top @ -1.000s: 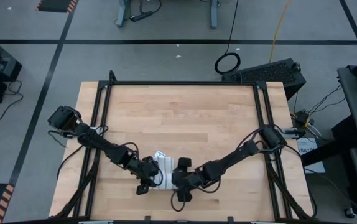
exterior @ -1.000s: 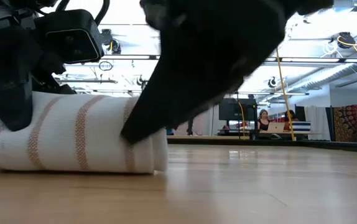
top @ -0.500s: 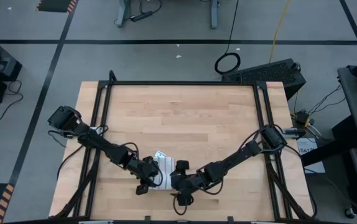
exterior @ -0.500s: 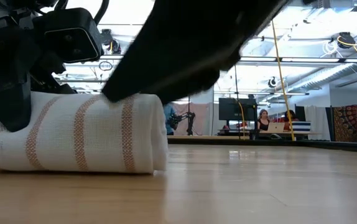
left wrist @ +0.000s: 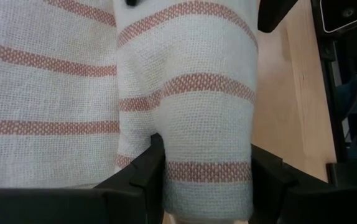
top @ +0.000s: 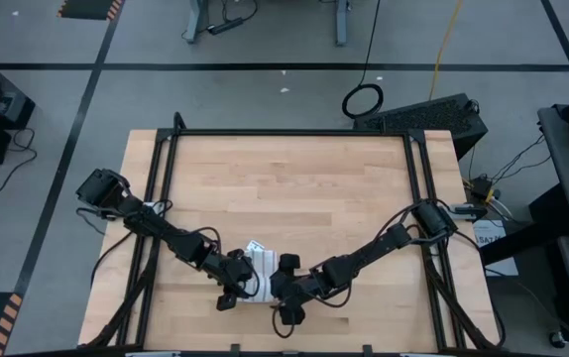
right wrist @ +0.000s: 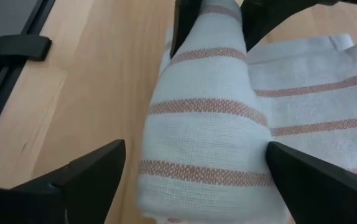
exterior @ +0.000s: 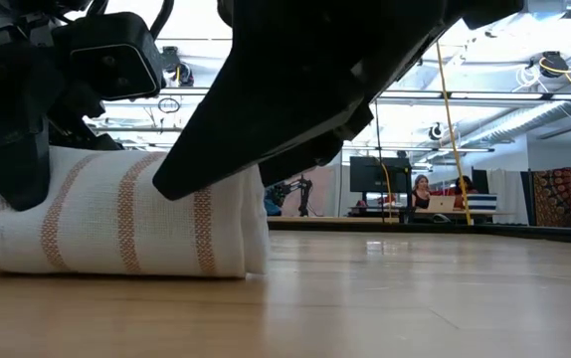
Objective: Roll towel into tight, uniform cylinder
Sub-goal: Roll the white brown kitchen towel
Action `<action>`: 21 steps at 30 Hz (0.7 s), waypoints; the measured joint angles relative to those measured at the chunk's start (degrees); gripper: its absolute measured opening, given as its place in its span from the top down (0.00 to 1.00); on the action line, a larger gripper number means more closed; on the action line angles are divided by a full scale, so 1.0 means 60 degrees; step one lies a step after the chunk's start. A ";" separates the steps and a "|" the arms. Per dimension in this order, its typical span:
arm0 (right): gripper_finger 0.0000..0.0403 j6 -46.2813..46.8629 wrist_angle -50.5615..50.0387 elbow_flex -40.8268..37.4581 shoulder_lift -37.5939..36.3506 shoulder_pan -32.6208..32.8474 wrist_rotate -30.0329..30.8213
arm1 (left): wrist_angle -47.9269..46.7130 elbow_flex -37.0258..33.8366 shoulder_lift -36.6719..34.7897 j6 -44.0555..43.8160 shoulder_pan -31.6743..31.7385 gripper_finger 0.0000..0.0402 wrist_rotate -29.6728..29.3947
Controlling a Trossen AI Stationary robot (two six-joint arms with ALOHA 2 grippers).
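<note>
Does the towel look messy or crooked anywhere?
Only a little. The white cloth towel with thin reddish stripes is rolled just partway: a flat part lies unrolled beside the roll. The left gripper clamps one end; the right gripper straddles the other, open.

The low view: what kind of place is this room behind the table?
Probably a robotics lab or open workshop. Beyond the wooden table a person sits at a desk beside a monitor, and bare ceiling pipes run overhead. From above, the grey floor carries black tape lines and loose cables.
</note>
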 joint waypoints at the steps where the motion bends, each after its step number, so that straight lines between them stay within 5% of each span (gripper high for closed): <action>1: 0.07 0.0042 0.0006 0.0000 0.0000 -0.0015 0.0000 | 0.0000 0.0000 0.0000 0.0000 -0.0006 0.60 -0.0017; 21: 0.32 0.0456 0.0368 0.0004 0.0550 -0.0736 -0.1614 | -0.0005 0.0004 -0.0004 -0.0237 -0.0007 0.60 -0.0170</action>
